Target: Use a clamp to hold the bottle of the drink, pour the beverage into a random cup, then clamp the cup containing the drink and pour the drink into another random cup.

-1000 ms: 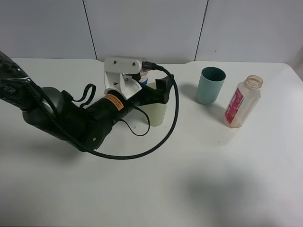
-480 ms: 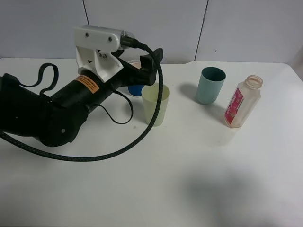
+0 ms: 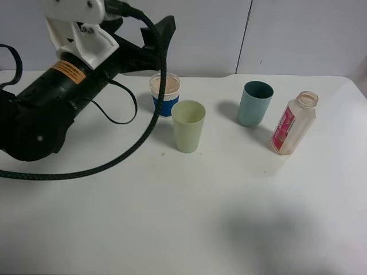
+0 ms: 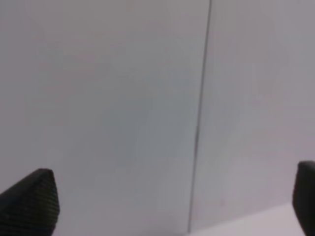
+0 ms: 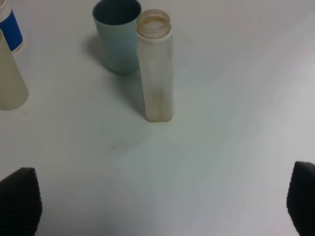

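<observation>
The pale yellow-green cup [image 3: 188, 126] stands upright on the white table, apart from both grippers; it also shows at the edge of the right wrist view [image 5: 10, 81]. The clear bottle [image 3: 293, 123] with its pink label stands upright at the right, uncapped and looking nearly empty [image 5: 155, 73]. My left gripper [image 3: 163, 31] is raised high at the back left, open and facing the wall, with nothing between its fingers [image 4: 167, 204]. My right gripper [image 5: 160, 201] is open, well above the table and short of the bottle; the exterior view does not show it.
A blue-sleeved paper cup [image 3: 164, 94] with a brownish surface inside stands just behind the yellow-green cup. A teal cup [image 3: 255, 103] stands left of the bottle [image 5: 118, 34]. The left arm's black cable [image 3: 137, 143] loops down over the table's left half.
My left arm has risen and pulled back to the left, away from the yellow-green cup, which stays upright on the table. The paper cup behind it has come into sight.
</observation>
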Tool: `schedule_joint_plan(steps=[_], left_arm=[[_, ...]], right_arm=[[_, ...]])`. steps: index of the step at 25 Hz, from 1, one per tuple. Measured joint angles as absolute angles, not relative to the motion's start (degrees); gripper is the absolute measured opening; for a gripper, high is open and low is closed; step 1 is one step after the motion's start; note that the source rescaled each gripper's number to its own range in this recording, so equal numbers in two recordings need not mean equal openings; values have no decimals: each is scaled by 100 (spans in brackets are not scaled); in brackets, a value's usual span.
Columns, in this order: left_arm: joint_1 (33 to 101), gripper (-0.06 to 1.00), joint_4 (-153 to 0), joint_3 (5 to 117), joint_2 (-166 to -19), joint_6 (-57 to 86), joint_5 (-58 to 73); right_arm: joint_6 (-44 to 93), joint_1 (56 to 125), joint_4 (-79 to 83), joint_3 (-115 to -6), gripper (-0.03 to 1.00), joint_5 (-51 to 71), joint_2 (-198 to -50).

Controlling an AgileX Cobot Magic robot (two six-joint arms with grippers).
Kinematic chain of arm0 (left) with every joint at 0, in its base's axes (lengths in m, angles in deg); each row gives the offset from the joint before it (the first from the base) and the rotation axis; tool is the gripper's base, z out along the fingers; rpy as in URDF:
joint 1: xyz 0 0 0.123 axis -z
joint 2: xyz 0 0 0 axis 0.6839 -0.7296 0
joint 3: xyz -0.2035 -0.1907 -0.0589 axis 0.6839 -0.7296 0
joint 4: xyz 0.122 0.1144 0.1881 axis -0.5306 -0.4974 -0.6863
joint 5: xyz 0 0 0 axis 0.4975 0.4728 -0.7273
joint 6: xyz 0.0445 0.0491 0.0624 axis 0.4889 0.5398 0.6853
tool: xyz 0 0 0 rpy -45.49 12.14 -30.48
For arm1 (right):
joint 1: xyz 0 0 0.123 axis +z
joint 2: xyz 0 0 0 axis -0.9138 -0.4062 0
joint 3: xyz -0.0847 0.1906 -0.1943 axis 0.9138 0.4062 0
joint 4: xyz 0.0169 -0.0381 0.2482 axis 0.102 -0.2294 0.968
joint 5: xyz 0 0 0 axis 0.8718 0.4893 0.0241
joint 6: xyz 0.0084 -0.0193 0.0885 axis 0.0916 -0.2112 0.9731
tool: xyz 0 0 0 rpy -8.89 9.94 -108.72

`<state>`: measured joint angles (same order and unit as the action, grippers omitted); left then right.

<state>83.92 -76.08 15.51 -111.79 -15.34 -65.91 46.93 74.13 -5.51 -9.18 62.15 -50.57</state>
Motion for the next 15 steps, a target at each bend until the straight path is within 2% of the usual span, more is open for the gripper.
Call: schedule_joint_plan(steps=[4,15], left_arm=[[7795,89,-8189,1551,-10894,-1547,-6525],[5799,89,-9866,1545,-9680,-2527,-5227]], right_arm=[[4693,7413,-551,-918,100,6215,-5057],[4693,7413,-551,-918,100,6215,-5057]])
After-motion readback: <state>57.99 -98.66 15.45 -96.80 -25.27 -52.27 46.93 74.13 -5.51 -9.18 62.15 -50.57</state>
